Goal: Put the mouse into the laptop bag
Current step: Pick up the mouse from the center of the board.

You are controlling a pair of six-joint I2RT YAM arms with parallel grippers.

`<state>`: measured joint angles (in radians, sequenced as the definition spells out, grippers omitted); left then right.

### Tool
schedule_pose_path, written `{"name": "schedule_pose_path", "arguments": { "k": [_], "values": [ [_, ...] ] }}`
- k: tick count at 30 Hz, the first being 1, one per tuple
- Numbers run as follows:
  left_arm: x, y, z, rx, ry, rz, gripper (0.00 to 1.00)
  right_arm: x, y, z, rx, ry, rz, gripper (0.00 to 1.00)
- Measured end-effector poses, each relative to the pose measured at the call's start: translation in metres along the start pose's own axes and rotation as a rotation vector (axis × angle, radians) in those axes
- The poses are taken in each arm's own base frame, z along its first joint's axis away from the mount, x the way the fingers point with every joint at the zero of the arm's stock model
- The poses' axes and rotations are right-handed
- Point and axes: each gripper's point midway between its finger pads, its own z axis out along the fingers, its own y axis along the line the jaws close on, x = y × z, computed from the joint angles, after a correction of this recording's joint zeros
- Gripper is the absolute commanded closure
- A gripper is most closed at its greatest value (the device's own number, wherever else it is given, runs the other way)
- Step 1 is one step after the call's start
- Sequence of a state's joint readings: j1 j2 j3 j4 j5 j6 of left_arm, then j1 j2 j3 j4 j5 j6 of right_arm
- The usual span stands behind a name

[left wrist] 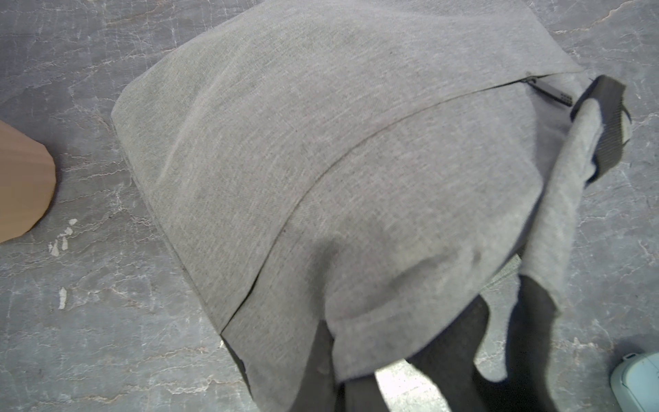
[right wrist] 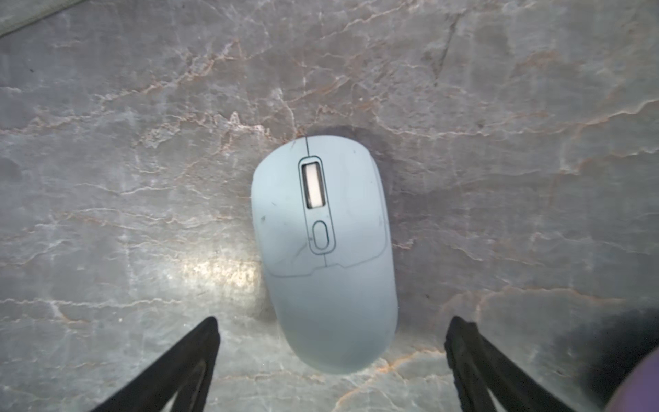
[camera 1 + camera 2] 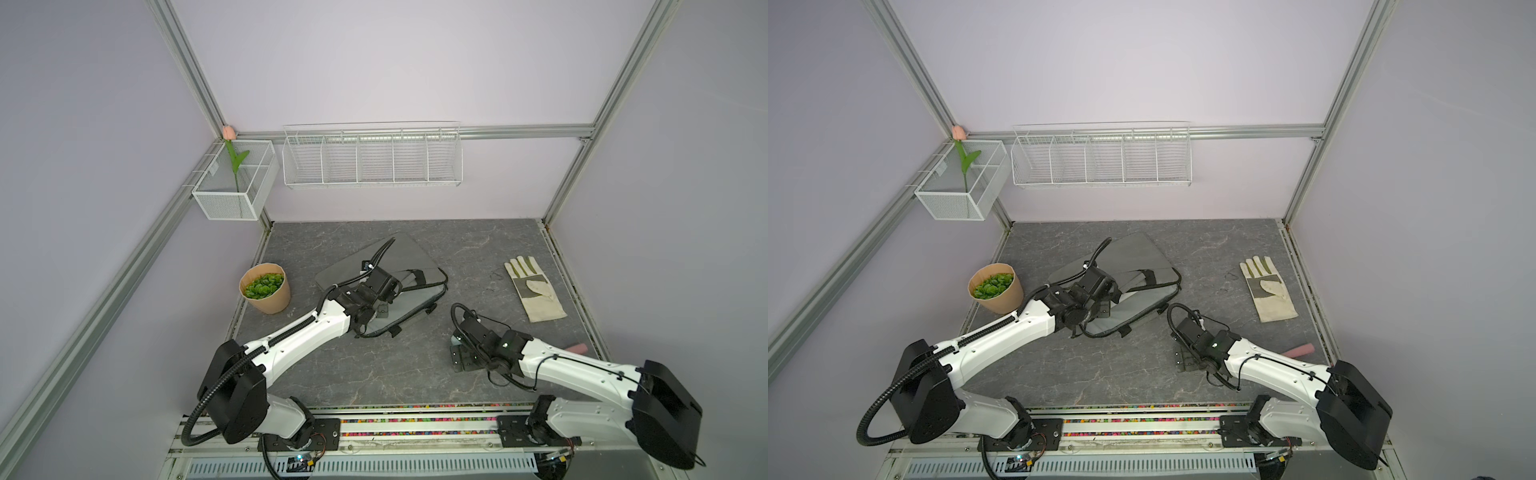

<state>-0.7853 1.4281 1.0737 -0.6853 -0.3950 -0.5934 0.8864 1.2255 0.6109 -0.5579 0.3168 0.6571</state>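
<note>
Mint-blue: one mouse | one laptop bag, left gripper pinching it | right gripper wide open

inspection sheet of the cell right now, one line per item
surface: grey marbled tabletop
job's things: mouse flat on the tabletop, outside the laptop bag, whose flap is lifted
clutter: work glove, potted plant, pink stick
grippers: left gripper shut on the laptop bag; right gripper open around the mouse, not touching
cables: black conduit along left arm; cable loop at right wrist
surroundings: wire rack and mesh basket with tulip on the walls
</note>
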Motion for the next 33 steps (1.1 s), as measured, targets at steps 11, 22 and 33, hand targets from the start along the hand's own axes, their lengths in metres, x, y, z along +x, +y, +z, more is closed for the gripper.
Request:
{"name": "schedule_pose_path", "arguments": {
  "k": [11, 22, 33],
  "values": [
    [-0.001, -0.001, -0.004, 0.015, -0.005, -0.015, 1.00, -0.003, 0.016, 0.028, -0.010, 0.023, -0.034, 0.33],
    [0.000, 0.000, -0.008, 0.031, -0.003, -0.035, 1.00, -0.015, 0.033, 0.032, -0.047, 0.007, -0.058, 0.62],
    [0.003, -0.005, -0.008, 0.061, 0.020, -0.064, 1.00, -0.078, 0.106, 0.001, -0.215, -0.073, -0.143, 0.64]
  ]
}}
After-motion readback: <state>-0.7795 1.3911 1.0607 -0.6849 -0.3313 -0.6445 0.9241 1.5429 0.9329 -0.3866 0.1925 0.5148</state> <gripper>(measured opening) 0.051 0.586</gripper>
